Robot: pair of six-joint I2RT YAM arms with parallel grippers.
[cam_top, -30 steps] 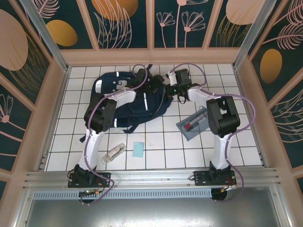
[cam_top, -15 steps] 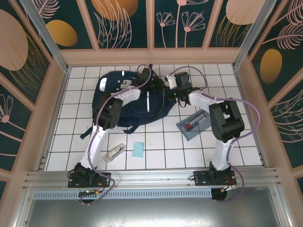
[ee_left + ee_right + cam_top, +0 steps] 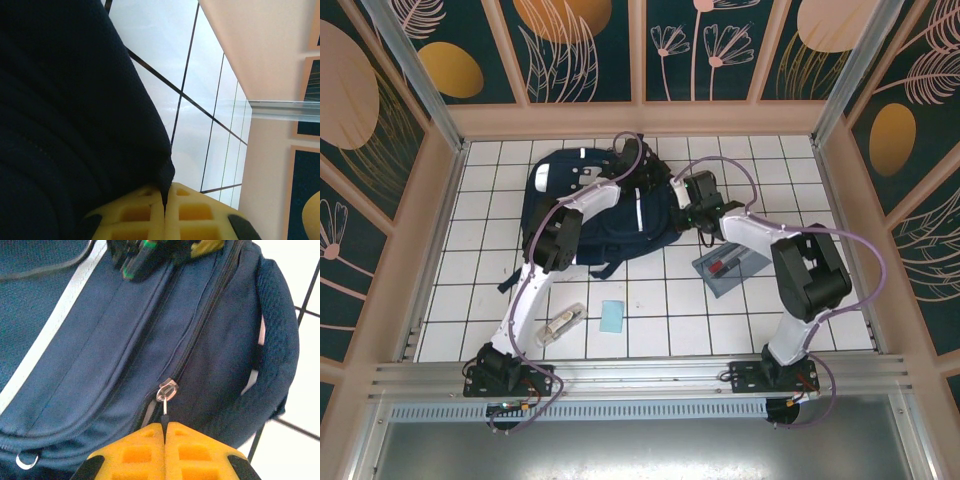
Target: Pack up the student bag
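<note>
The student bag, dark navy with white stripes, lies at the back middle of the tiled table. My left gripper is at the bag's upper right edge. In the left wrist view its yellow fingers are shut on a fold of the navy fabric. My right gripper sits at the bag's right side. In the right wrist view it is shut on the metal zipper pull, just below the slider. The zipper line runs up toward the left gripper.
A grey pencil case with pens lies right of the bag. Nearer the front are a light blue pad and a small clear packet. Peach walls enclose the table on three sides.
The left gripper has shut on the bag's fabric and shifted right. The right gripper, still shut, has drawn nearer. The bag has bunched up and shifted slightly right.
</note>
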